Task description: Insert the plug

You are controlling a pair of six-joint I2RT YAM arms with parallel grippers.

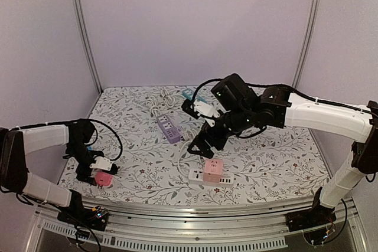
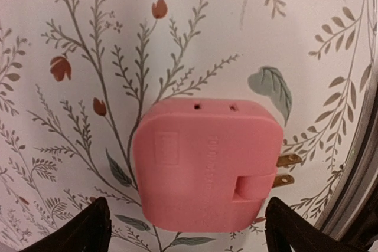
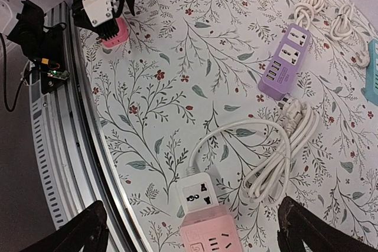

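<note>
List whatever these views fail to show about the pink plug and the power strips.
Left wrist: raised lettering on the pink plug is too blurred to read; the left fingers are cut off by the bottom edge.
Right wrist: the pink-and-white power strip runs off the bottom edge, the teal strip off the right edge.
Top external: the sockets of the purple strip are too small to make out.

A pink plug [image 2: 207, 163] lies flat on the flowered worktop [image 2: 88, 39], with two brass prongs [image 2: 286, 169] jutting from its right side. The left claw [image 2: 195, 231] is spread wide, its dark fingertips [image 2: 88, 231] flanking the plug's lower corners.
</note>
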